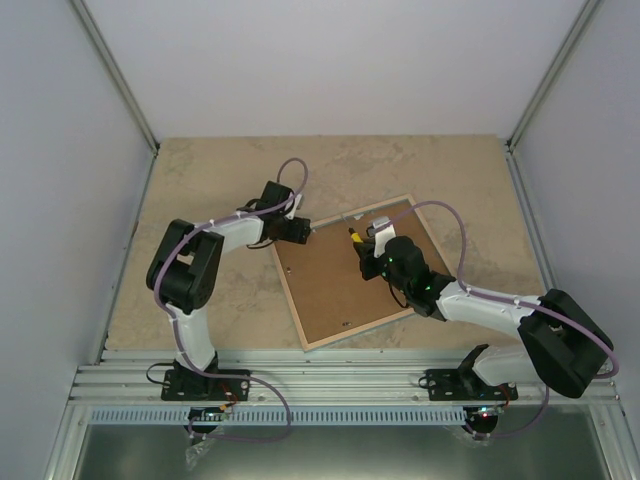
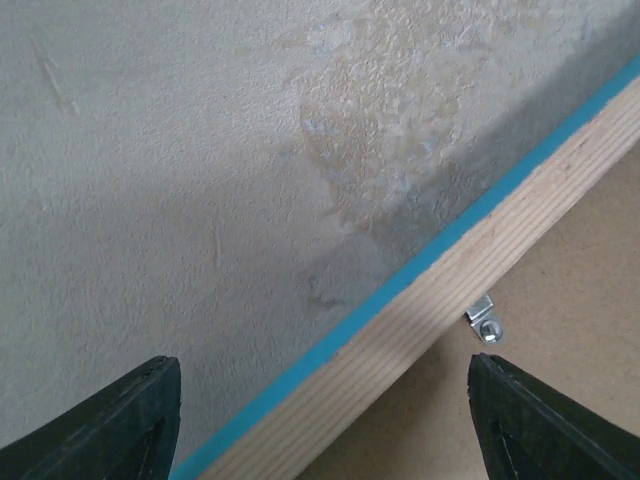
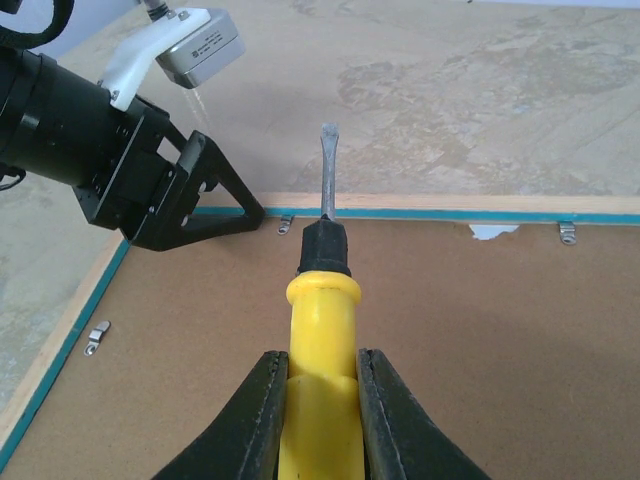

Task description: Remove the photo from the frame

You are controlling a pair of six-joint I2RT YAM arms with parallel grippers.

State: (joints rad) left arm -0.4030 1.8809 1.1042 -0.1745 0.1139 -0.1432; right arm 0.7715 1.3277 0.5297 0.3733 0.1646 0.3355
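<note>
Bright, even light; soft shadows; sharp focus.

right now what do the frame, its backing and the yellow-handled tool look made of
The frame: pale wood, grain showing, turquoise painted edge. The backing: likely brown fibreboard, matte, uniform. The screwdriver: glossy yellow plastic-looking handle, dull grey metal blade.

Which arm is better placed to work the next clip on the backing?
Right, probably: the right hand grips the yellow screwdriver, blade pointing past a clip on the frame's far rail. The left hand stands open at the rail, holding no tool.
</note>
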